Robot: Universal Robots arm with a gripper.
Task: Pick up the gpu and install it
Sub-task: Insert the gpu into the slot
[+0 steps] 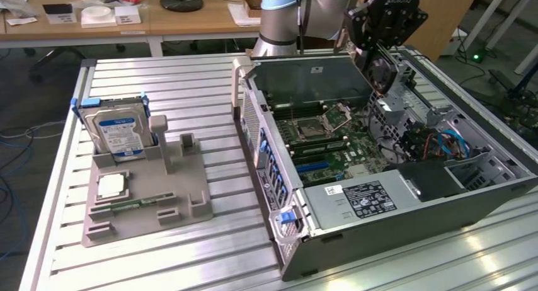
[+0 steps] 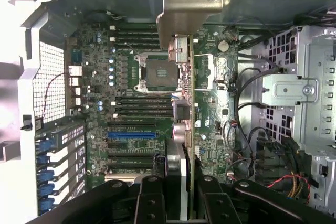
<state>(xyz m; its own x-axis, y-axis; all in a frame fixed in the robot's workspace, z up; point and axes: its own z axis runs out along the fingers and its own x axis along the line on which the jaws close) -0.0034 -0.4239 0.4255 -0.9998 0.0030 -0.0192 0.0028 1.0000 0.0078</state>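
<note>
Card: the gpu (image 2: 182, 103), a thin dark circuit card seen edge-on with a bent grey metal bracket at its far end, hangs over the green motherboard (image 2: 126, 108) inside the open grey computer case (image 1: 269, 146), touching neither.
Hand: the black two-fingered hand (image 2: 178, 195) is clamped on the card's middle part, one finger on each flat face.
Risk, alignment: from the wrist the card's line looks crosswise to the blue expansion slot (image 2: 131, 135) and passes over the square processor socket (image 2: 157, 72) — lowered like this, its edge would probably hit board parts rather than seat.
Risk, snagging: the black cables (image 2: 239, 103) beside the metal drive cage lie near the card's path and could catch the bracket.
Risk, grip: the hold is near the middle only, so a knock could lever the card askew.
Arm: the silver-and-blue arm (image 1: 281, 7) reaches from the far side of the slotted aluminium table (image 1: 168, 77) — the hand points down over the case's far end.
</note>
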